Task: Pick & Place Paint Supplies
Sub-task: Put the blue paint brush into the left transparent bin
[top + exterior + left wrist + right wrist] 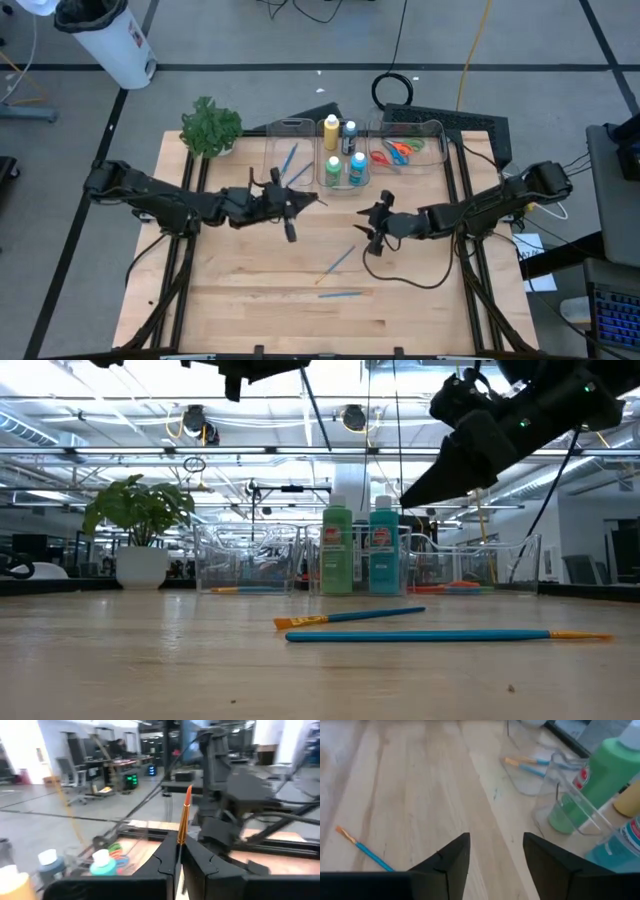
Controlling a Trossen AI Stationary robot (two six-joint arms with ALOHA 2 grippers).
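Note:
My left gripper (288, 206) hovers above the table just near of the clear bins, shut on a thin paintbrush whose orange tip (185, 812) sticks up above the fingers. My right gripper (370, 228) hangs open above the table's middle (495, 857) and holds nothing. Two blue paintbrushes lie flat on the wood (338, 262) (341, 295). In the bins are more brushes (290, 160), paint bottles (342, 152) and scissors (400, 150). The low view shows a green bottle (337, 550) and a teal bottle (383, 550) standing upright. My left gripper pinches the paintbrush between its two shut fingers (165, 862). The orange end (182, 830) sticks up above the fingertips, crosswise to the fingers. The brush is lifted clear of the table, and the rest of its shaft hangs down below the fingers.
A leafy plant (210, 125) stands at the table's far left corner. Three clear bins (283, 135) line the far edge. A black cable (400, 275) loops on the wood below the right arm. Bare wood lies along the near edge (250, 320).

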